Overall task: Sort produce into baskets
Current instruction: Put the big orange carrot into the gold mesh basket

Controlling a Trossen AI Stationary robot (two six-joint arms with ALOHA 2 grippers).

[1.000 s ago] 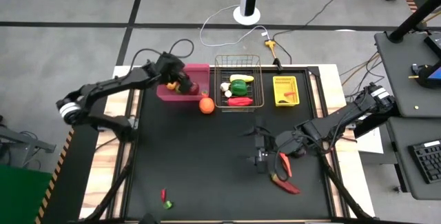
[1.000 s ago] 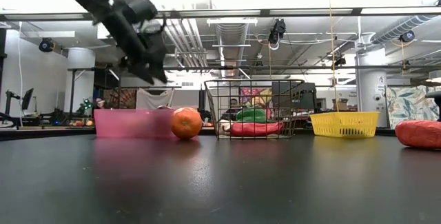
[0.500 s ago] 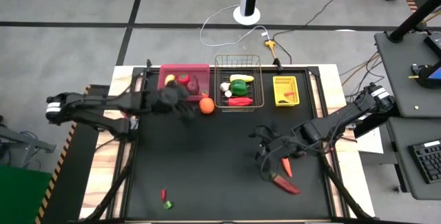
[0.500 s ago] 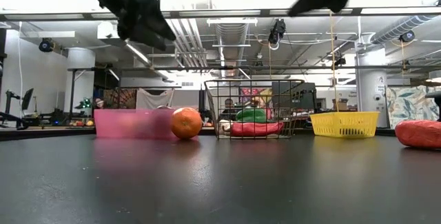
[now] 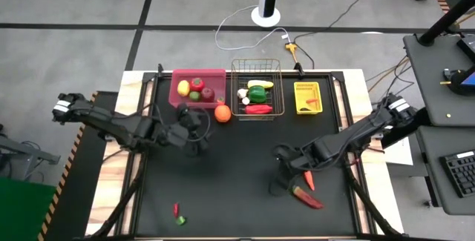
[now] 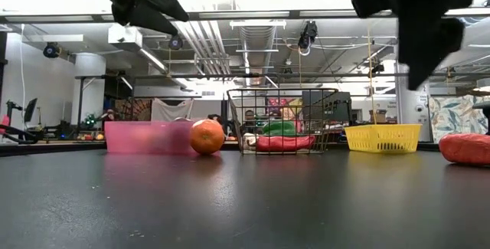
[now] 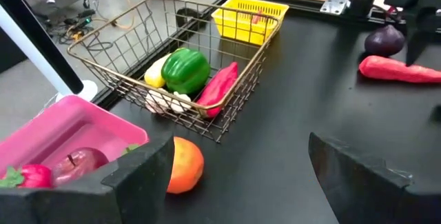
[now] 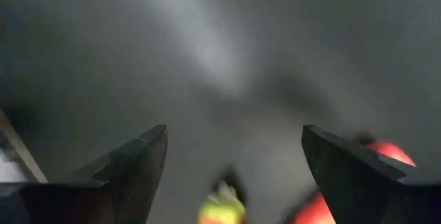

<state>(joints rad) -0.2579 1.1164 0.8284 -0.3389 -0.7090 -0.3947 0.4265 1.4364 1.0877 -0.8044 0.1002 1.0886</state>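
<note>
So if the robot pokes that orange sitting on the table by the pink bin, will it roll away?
Probably, yes. The orange is round and rests on the smooth black table, so a nudge could send it rolling. It sits close to the pink bin and wire basket, which might stop it. It looks like a toy, so likely light and firm.

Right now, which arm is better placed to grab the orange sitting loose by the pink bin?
Left. Its open, empty claw hovers just in front of the round orange fruit, which lies on the mat beside the pink plastic bin. The right claw, also open, is far off near the red chillies.
</note>
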